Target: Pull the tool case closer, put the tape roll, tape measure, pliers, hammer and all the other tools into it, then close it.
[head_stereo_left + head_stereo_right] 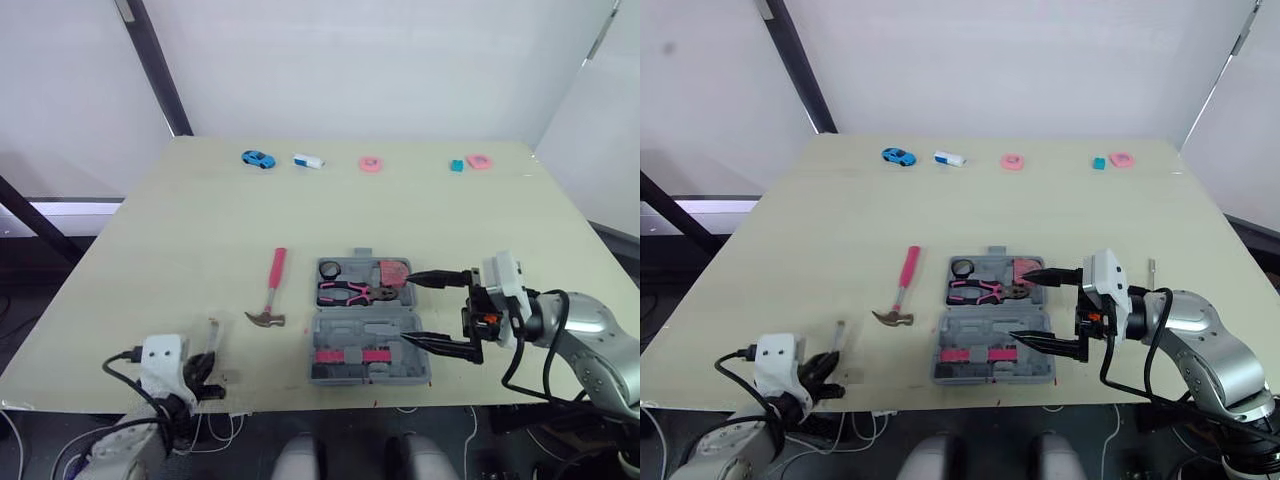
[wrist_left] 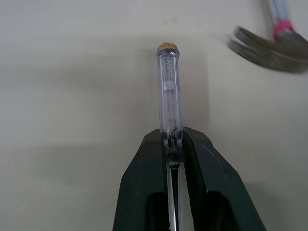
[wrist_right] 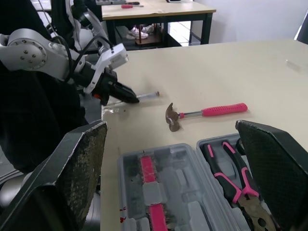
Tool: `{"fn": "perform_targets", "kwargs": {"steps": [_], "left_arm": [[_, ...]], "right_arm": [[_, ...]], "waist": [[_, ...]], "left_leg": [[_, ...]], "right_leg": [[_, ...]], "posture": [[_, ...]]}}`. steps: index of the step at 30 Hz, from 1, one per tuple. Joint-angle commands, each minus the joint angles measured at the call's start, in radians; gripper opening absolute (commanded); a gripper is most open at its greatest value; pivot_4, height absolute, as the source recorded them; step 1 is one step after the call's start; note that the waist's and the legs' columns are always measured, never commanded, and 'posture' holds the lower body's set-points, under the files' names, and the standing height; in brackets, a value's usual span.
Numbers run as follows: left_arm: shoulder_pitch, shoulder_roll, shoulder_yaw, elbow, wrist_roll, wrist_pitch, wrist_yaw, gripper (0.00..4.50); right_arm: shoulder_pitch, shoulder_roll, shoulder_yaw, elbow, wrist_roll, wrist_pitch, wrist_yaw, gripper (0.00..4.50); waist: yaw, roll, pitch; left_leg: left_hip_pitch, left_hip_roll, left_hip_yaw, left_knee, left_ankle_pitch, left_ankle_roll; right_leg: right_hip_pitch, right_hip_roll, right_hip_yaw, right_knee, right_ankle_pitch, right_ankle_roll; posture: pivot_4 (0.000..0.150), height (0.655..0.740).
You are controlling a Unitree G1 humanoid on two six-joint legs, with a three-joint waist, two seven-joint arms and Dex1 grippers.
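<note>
- The tool case [image 1: 400,325] lies open near the table's [image 1: 200,220] front edge, both halves flat; judging by that, the pulling-closer looks done
- Inside the far half sit the pliers [image 1: 350,293]; behind them a dark ring [image 1: 331,268] and a pink block [image 1: 393,271], likely the tape roll and tape measure, though I cannot tell for certain
- The hammer [image 1: 271,288] lies on the bare table just left of the case, head toward the robot, touched by nothing; it is not yet packed
- The left gripper [image 2: 172,137] is at the front-left corner, well apart from the case; its fingers are clamped together on the shaft of a clear-handled screwdriver [image 2: 169,91], whose handle points toward the far edge
- The right gripper [image 1: 406,308] is at the case's right edge, fingers spread wide and holding nothing; one tip is over the far half, the other over the near half
- Along the far edge lie a blue toy car [image 1: 257,158] and some pink pieces [image 1: 371,163]; whether any belong in the case I cannot say
- Remaining, as I judge it: screwdriver in; hammer in; lid folded shut — roughly halfway through
</note>
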Motion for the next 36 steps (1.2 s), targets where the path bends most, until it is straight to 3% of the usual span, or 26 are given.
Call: {"fn": "perform_targets", "kwargs": {"steps": [1,11,13,15,20,21,22,26,30,32,34,36], "left_arm": [[-0.015,0.001,-0.020,-0.005,0.011,-0.032,-0.013,0.02],[-0.042,-0.031,-0.036,0.038,0.002,-0.023,-0.014,0.02],[-0.039,-0.029,-0.033,0.036,0.000,-0.015,-0.018,1.03],[-0.035,-0.028,-0.027,0.033,-0.005,-0.011,-0.023,1.64],[0.004,-0.001,0.019,-0.017,-0.034,-0.014,-0.058,4.10],[0.014,0.008,0.032,-0.031,-0.050,-0.010,-0.074,4.40],[0.027,0.025,0.057,-0.052,-0.081,0.000,-0.101,4.40],[0.047,0.156,0.142,-0.094,-0.176,0.018,-0.251,4.40],[0.044,0.375,0.179,-0.027,-0.209,-0.003,-0.482,4.40],[0.028,0.516,0.157,0.064,-0.148,-0.105,-0.631,4.40],[-0.073,0.701,0.079,0.219,-0.042,-0.312,-0.831,4.40],[-0.172,0.810,-0.013,0.345,0.034,-0.494,-0.967,4.40]], "right_arm": [[0.001,-0.001,-0.005,-0.028,0.004,-0.018,0.003,4.50],[0.014,-0.012,0.002,-0.059,0.011,-0.012,0.013,4.50],[0.016,-0.014,0.004,-0.064,0.011,-0.010,0.016,4.50],[0.017,-0.014,0.006,-0.067,0.010,-0.010,0.017,4.50],[0.019,-0.004,0.011,-0.060,0.000,-0.024,0.015,4.50],[0.018,-0.002,0.012,-0.059,-0.002,-0.025,0.013,4.50],[0.017,0.002,0.010,-0.058,-0.002,-0.027,0.009,4.50],[0.016,0.012,0.000,-0.072,0.008,-0.021,-0.008,4.50],[0.027,0.001,-0.017,-0.109,0.031,-0.003,-0.026,4.50],[0.035,-0.011,-0.028,-0.129,0.041,0.003,-0.029,4.50],[0.035,-0.025,-0.037,-0.135,0.050,0.006,-0.024,4.50],[0.031,-0.034,-0.036,-0.129,0.054,0.006,-0.016,4.50]], "waist": [[-0.001,0.000,0.000],[0.000,0.000,0.000],[0.000,0.000,0.000],[0.000,0.000,0.000],[-0.007,0.000,0.000],[-0.011,0.000,0.000],[-0.012,0.000,0.000],[-0.007,0.000,0.001],[0.000,0.000,0.001],[-0.001,0.002,0.002],[-0.004,0.001,0.003],[0.014,-0.004,0.006]], "left_leg": [[0.000,0.000,0.000,0.000,0.000,0.000],[0.000,0.000,0.000,0.000,0.000,0.000],[0.000,0.000,0.001,0.000,0.000,0.000],[0.000,0.000,0.001,0.000,0.000,0.000],[0.000,0.000,0.000,0.000,0.000,0.000],[0.000,0.000,0.000,0.000,0.000,0.000],[0.000,0.000,0.000,0.000,0.000,0.000],[0.000,0.001,0.000,0.000,0.000,0.000],[0.000,0.001,0.000,0.000,0.000,0.000],[0.000,0.001,0.000,-0.001,0.000,0.000],[0.000,0.000,0.000,-0.002,-0.001,0.001],[-0.002,0.000,-0.001,-0.001,0.000,0.000]], "right_leg": [[0.000,0.000,0.000,0.000,0.000,0.000],[0.000,0.000,0.000,0.000,0.000,0.000],[0.000,0.000,0.001,0.000,0.000,0.000],[0.000,0.000,0.001,0.000,-0.001,0.002],[0.000,0.000,0.001,0.000,-0.001,0.002],[0.000,0.000,0.001,0.000,-0.001,0.002],[0.000,0.001,0.001,0.000,-0.001,0.002],[-0.001,0.001,0.000,0.000,-0.002,0.002],[-0.001,0.000,-0.001,0.000,-0.002,0.002],[-0.001,-0.002,0.000,-0.001,-0.002,0.002],[-0.001,-0.004,0.001,-0.002,-0.001,0.001],[-0.004,-0.001,-0.005,-0.001,-0.001,-0.004]], "posture": [[0.150,0.7400],[0.150,0.7400],[0.150,0.7400],[0.150,0.7400],[0.150,0.7400],[0.150,0.7400],[0.150,0.7400],[0.150,0.7400],[0.150,0.7400],[0.150,0.7400],[0.150,0.7400],[0.150,0.7400]]}}
